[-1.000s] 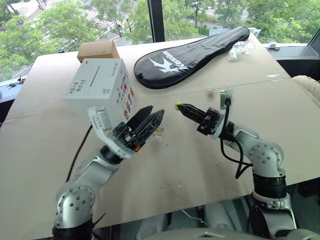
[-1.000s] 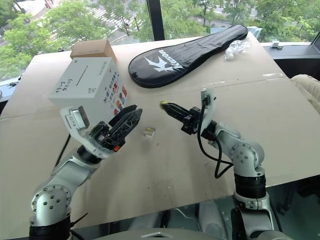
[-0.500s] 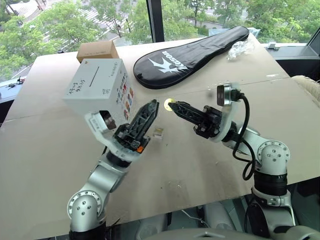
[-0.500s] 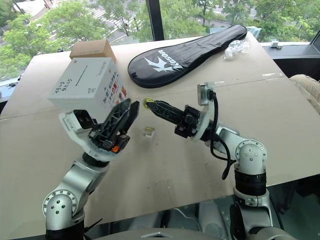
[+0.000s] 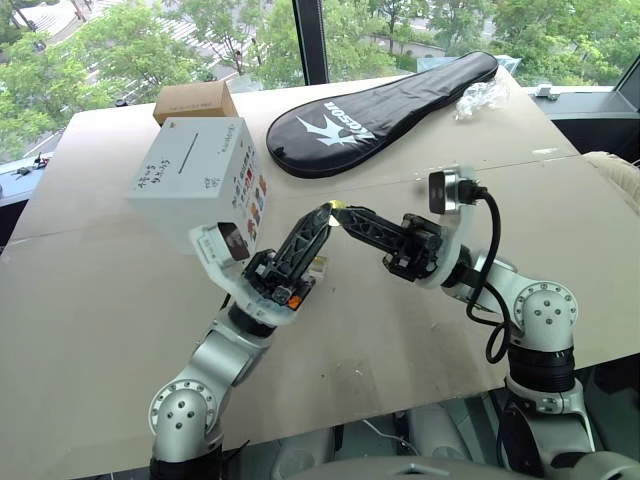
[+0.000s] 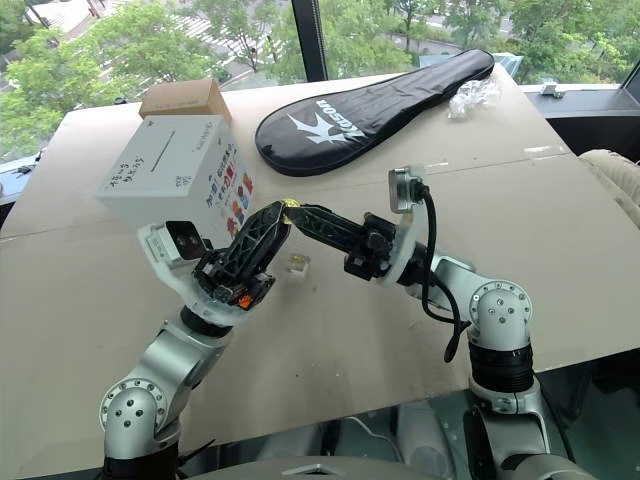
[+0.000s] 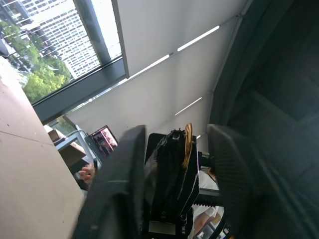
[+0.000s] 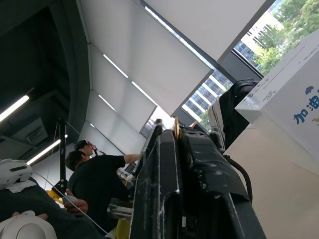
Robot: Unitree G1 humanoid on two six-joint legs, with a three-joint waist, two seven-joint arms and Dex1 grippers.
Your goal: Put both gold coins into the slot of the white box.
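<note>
Right gripper [image 5: 337, 209] pinches a coin [image 7: 187, 145] between the left gripper's [image 5: 322, 217] parted fingers, beside the white box [image 5: 195, 180]; racket bag [image 5: 385, 100] behind.

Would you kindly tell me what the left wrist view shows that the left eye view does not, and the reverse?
The left wrist view adds the gold coin seen edge-on, plus strips of daylight between the window blinds. The left eye view adds the white box, its slot, the black racket bag and the brown box on the table. Both share the right gripper pinching the gold coin between the open fingers of the left gripper.
</note>
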